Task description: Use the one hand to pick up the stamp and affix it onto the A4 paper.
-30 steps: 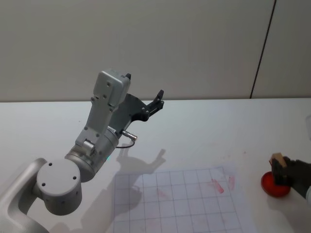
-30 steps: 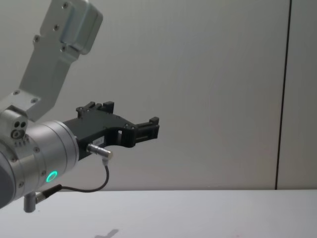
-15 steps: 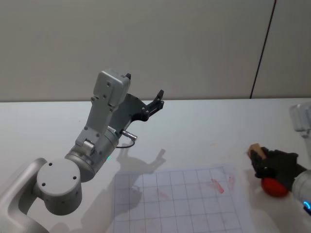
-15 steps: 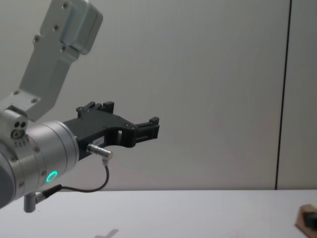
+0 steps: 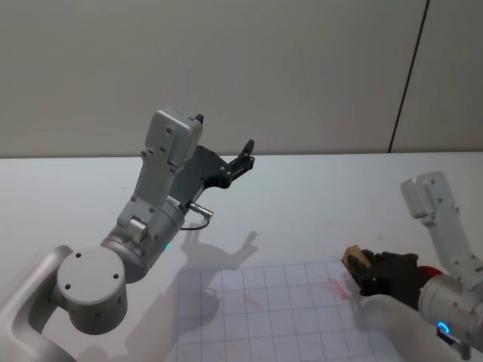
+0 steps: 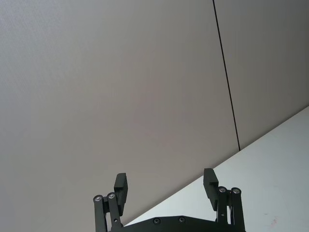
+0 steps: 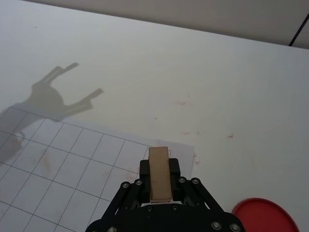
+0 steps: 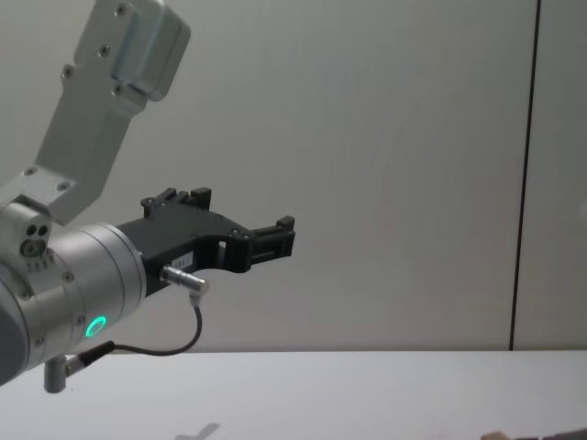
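- Left gripper (image 6: 165,180): parked, raised high over the left of the table (image 5: 317,196), fingers spread wide with nothing between them.
- A4 paper (image 5: 279,317): a gridded sheet lying flat at the near middle of the table. It bore faint red marks (image 5: 336,289) towards its right side.
- Stamp (image 7: 159,175): a plain wooden block, held above the right edge of the paper and clear of it. The right wrist view placed it over the sheet's far right corner.
- Right gripper (image 5: 362,271): pinching the stamp across its two long sides, low on the block, top end standing proud of the fingers.
- Handling, judged: the block looked light, rigid and not fragile. Bare wood should give fair friction, so a side pinch near mid-height seemed right. The inked face could not be seen; I assumed it faced down and should be left untouched. A square, level press was probably needed for a clean print, since thin paper could shift or lift with the block.
- Ink pad (image 7: 263,215): a shallow round red dish on the table to the right of the paper. Nothing stood in it, and how much ink it held could not be told.
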